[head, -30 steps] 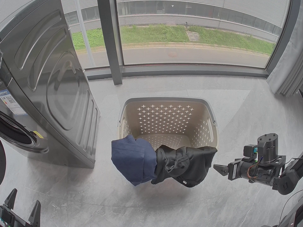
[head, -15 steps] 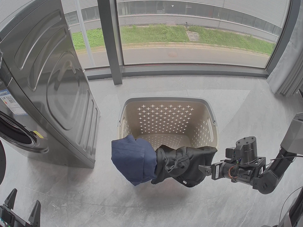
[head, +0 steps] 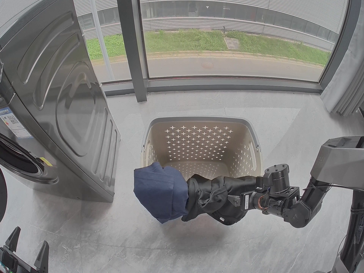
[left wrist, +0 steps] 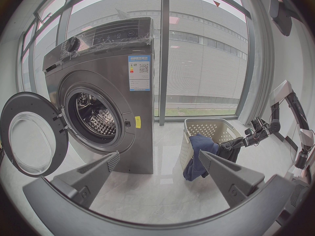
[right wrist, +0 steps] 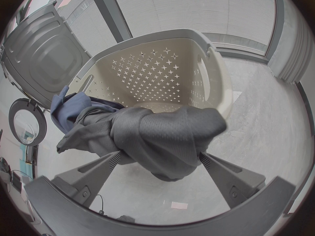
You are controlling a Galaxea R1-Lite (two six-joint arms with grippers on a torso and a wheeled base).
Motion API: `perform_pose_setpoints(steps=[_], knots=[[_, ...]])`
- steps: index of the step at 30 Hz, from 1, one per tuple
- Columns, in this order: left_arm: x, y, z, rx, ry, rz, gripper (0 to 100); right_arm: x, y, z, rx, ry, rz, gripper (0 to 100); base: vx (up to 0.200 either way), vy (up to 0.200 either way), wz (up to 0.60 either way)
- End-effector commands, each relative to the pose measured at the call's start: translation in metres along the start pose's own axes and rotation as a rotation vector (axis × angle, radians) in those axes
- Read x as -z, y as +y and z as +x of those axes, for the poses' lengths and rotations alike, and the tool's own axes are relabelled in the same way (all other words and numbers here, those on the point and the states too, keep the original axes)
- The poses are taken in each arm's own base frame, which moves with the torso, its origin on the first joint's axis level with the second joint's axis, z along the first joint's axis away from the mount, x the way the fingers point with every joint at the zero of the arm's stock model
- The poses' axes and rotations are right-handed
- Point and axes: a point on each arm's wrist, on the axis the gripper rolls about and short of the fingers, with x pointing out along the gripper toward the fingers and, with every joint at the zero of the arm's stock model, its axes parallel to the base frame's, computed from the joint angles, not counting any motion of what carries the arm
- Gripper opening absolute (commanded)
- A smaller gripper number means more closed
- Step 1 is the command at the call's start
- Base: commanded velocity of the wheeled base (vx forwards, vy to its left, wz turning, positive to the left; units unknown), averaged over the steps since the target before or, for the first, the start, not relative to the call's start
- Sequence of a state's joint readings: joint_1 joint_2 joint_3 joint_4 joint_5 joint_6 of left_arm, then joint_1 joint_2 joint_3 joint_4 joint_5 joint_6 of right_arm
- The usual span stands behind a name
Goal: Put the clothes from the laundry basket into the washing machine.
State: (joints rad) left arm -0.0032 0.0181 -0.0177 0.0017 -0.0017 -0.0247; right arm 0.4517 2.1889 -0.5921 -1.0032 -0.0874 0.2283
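Observation:
A beige laundry basket (head: 201, 120) stands on the floor with a blue garment (head: 161, 194) and a black garment (head: 216, 198) draped over its near rim. My right gripper (head: 233, 200) is at the black garment's right side. In the right wrist view that gripper (right wrist: 159, 158) is open, its fingers spread either side of the black garment (right wrist: 164, 135). My left gripper (head: 28, 243) hangs open and empty low at the near left. The grey washing machine (head: 57, 95) stands left of the basket, its drum (left wrist: 93, 115) exposed and its round door (left wrist: 31, 133) swung open.
A tall window with a dark frame post (head: 131, 38) runs behind the basket. A grey curtain (head: 345, 84) hangs at the far right. Bare floor (head: 125, 239) lies between the basket, the washer and my left gripper.
My right arm has swung left from beside the basket until its open fingers reach the black garment. The clothes, basket and left gripper have not moved.

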Motion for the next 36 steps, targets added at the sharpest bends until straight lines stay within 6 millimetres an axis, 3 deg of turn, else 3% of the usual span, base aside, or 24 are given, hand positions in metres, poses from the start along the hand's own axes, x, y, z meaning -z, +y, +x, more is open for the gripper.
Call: perform_pose_setpoints(steps=[1,4,5,13,18,22,24,26,27,28,29,31,36], knots=[[0.005,0.0,0.0,0.0,0.006,-0.001,100,0.001,0.001,0.017,0.001,-0.002,0.008,100,0.0,0.0,0.0],[0.005,0.0,0.0,0.0,0.006,-0.003,100,-0.001,0.001,0.019,-0.001,-0.012,0.012,100,0.0,0.0,0.0],[0.005,0.0,0.0,0.0,0.006,-0.003,100,-0.003,0.002,0.02,-0.003,-0.021,0.017,0,0.0,0.0,0.0],[0.005,0.0,0.0,0.0,0.006,-0.003,100,0.001,0.005,0.025,-0.024,-0.07,0.024,0,0.0,0.0,0.0],[0.005,0.0,0.0,0.0,0.006,-0.003,100,0.003,0.005,0.006,-0.029,-0.06,0.034,0,0.0,0.0,0.0],[0.005,0.0,0.0,0.0,0.006,-0.003,100,-0.002,0.011,-0.022,-0.058,-0.088,0.041,0,0.0,0.0,0.0],[0.005,0.0,0.0,0.0,0.006,-0.003,100,-0.009,0.02,-0.049,-0.1,-0.123,0.055,0,0.0,0.0,0.0],[0.005,0.0,0.0,0.0,0.006,-0.003,100,-0.012,0.022,-0.056,-0.113,-0.137,0.059,0,0.0,0.0,0.0],[0.005,0.0,0.0,0.0,0.006,-0.003,100,-0.02,0.027,-0.079,-0.146,-0.184,0.066,0,0.0,0.0,0.0],[0.005,0.0,0.0,0.0,0.006,-0.003,100,-0.023,0.029,-0.088,-0.161,-0.203,0.066,0,0.0,0.0,0.0],[0.005,0.0,0.0,0.0,0.006,-0.003,100,-0.023,0.029,-0.088,-0.161,-0.203,0.066,0,0.0,0.0,0.0],[0.005,0.0,0.0,0.0,0.006,-0.001,100,-0.029,0.033,-0.113,-0.203,-0.256,0.077,0,0.0,0.0,0.0],[0.005,0.0,0.0,0.0,0.006,-0.001,100,-0.038,0.04,-0.148,-0.239,-0.36,0.113,0,0.0,0.0,0.0]])
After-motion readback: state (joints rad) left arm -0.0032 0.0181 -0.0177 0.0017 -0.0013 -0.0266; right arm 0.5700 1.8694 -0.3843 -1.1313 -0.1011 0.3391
